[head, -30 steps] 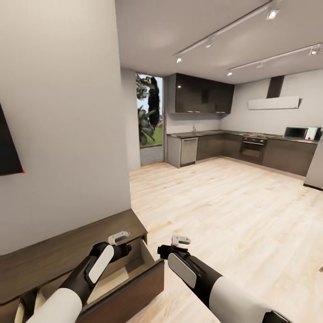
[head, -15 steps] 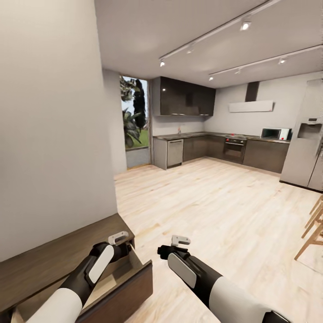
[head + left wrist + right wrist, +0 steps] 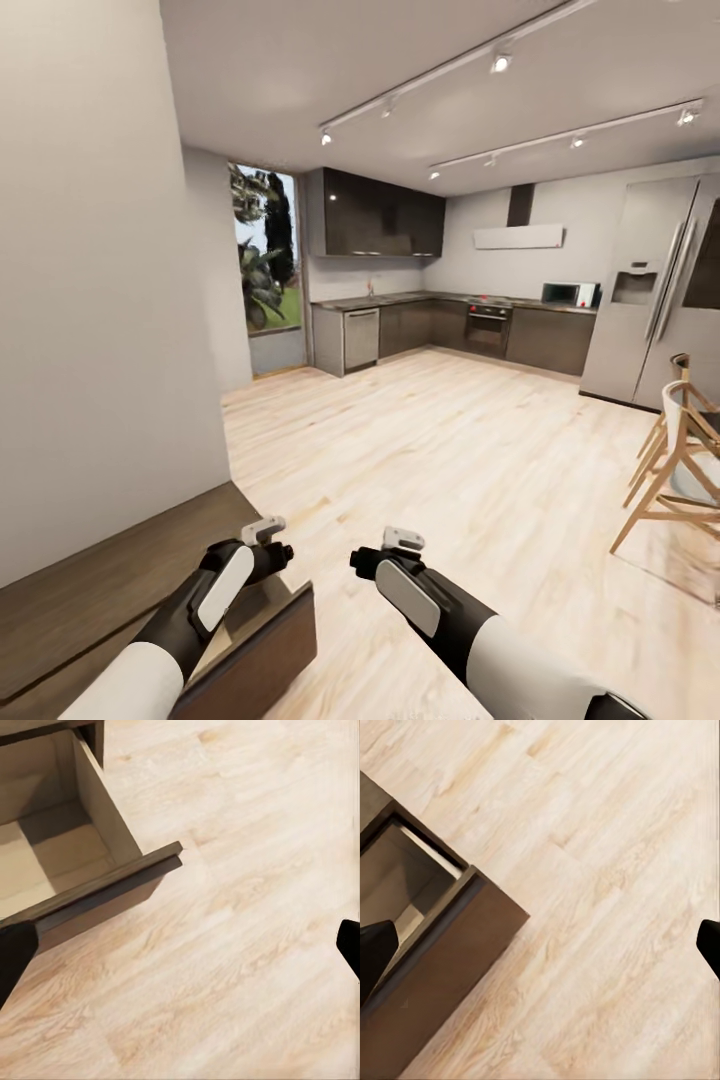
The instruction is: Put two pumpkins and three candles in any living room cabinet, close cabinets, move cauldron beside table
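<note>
The cabinet (image 3: 110, 590) sat at the lower left of the head view, its end drawer (image 3: 71, 862) pulled out over the pale wood floor (image 3: 450, 470). Over the last second the whole head picture had swung: the cabinet slid toward the left edge, the dark panel on the wall left the frame, and a refrigerator (image 3: 655, 290) and wooden chairs (image 3: 675, 450) came in on the right. That was the camera turning, not the furniture moving; both arms kept the same pose in front of the trunk. It suggested the robot was turning away from the open drawer, probably to fetch another item, so the drawer would need shutting later.

The left wrist view looked into the drawer's tan inside, and the part visible held nothing; a corner was hidden, so that was only likely. The right wrist view showed the drawer's dark front from outside. The left gripper (image 3: 268, 535) and right gripper (image 3: 392, 547) each had fingertips spread to opposite edges of their wrist views, wide apart and gripping nothing. The kitchen cupboards (image 3: 450, 335) stood far behind.
</note>
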You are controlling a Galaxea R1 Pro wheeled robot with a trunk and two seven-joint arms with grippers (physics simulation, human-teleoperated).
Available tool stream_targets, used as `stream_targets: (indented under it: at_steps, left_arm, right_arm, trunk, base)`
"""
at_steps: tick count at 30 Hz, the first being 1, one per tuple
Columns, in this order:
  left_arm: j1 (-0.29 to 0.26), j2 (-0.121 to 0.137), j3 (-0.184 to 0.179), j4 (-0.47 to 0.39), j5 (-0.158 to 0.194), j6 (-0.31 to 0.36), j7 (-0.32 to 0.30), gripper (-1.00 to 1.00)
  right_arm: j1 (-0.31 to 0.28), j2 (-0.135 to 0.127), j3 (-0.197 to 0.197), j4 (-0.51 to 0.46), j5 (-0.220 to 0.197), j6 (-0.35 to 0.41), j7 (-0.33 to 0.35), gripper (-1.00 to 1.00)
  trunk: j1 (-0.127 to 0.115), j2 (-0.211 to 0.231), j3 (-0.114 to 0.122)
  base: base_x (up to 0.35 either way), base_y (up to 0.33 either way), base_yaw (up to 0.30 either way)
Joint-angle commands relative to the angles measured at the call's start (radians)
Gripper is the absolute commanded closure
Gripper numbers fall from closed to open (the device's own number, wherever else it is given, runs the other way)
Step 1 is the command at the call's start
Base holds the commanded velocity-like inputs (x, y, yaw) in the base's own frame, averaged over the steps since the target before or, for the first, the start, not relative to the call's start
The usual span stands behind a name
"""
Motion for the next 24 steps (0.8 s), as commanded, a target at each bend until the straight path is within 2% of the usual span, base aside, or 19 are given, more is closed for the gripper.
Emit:
stream_targets:
  at_steps: [1, 5, 12, 20, 22, 24]
  left_arm:
    - [0.000, 0.001, -0.003, -0.002, 0.010, 0.002, 0.009, -1.00]
    - [0.000, 0.001, -0.002, -0.003, 0.011, 0.002, 0.009, -1.00]
    - [0.000, 0.001, -0.003, -0.015, 0.011, 0.002, 0.009, -1.00]
    - [0.000, 0.002, -0.003, -0.024, 0.010, 0.002, 0.009, -1.00]
    - [0.000, 0.002, -0.006, -0.025, 0.010, 0.002, 0.009, -1.00]
    - [0.000, 0.002, -0.009, -0.025, 0.010, 0.002, 0.009, -1.00]
  right_arm:
    - [-0.001, 0.000, 0.004, -0.001, -0.004, 0.003, -0.006, -1.00]
    - [-0.002, 0.000, 0.004, 0.001, -0.006, 0.003, -0.007, -1.00]
    - [-0.002, -0.003, 0.004, 0.005, -0.018, 0.005, -0.008, -1.00]
    - [0.003, -0.031, 0.008, 0.005, -0.183, 0.003, -0.008, -1.00]
    - [0.007, -0.046, 0.008, 0.004, -0.196, -0.006, -0.009, -1.00]
    - [0.013, -0.079, 0.008, 0.006, -0.203, -0.027, -0.001, -1.00]
  trunk:
    - [0.000, -0.001, -0.002]
    - [0.000, -0.001, -0.004]
    - [0.000, -0.001, -0.007]
    - [0.000, -0.001, -0.014]
    - [0.000, -0.001, -0.015]
    - [0.000, -0.001, -0.017]
  base:
    - [-0.005, 0.000, -0.262]
    - [-0.132, 0.000, -0.262]
    - [-0.301, 0.000, -0.264]
    - [-0.143, 0.000, -0.235]
    - [-0.192, 0.000, -0.226]
    - [-0.169, 0.000, -0.239]
